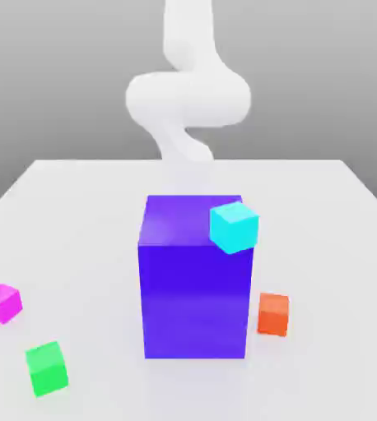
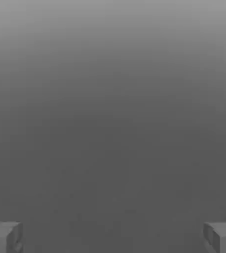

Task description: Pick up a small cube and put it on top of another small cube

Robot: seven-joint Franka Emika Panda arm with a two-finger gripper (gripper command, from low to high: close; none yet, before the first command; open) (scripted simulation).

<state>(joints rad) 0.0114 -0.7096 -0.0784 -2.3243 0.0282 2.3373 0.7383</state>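
Observation:
The small cube [image 1: 1,303], bright magenta-pink, lies on the white table [image 1: 76,214] at the exterior view's left. A green cube [image 1: 46,367] sits in front of it, and an orange cube [image 1: 273,313] sits right of the big blue-purple block [image 1: 195,288]. A cyan cube [image 1: 234,226] shows tilted against the block's upper right corner; I cannot tell whether it rests on it. The white arm [image 1: 188,99] rises behind the block. In the hand view my gripper [image 2: 113,237] is open, its grey fingertips [image 2: 4,237] far apart, with nothing between them and plain grey beyond.
The tall blue-purple block stands mid-table between the arm and the front cubes. Bare table surface lies around the magenta and green cubes and toward the back corners.

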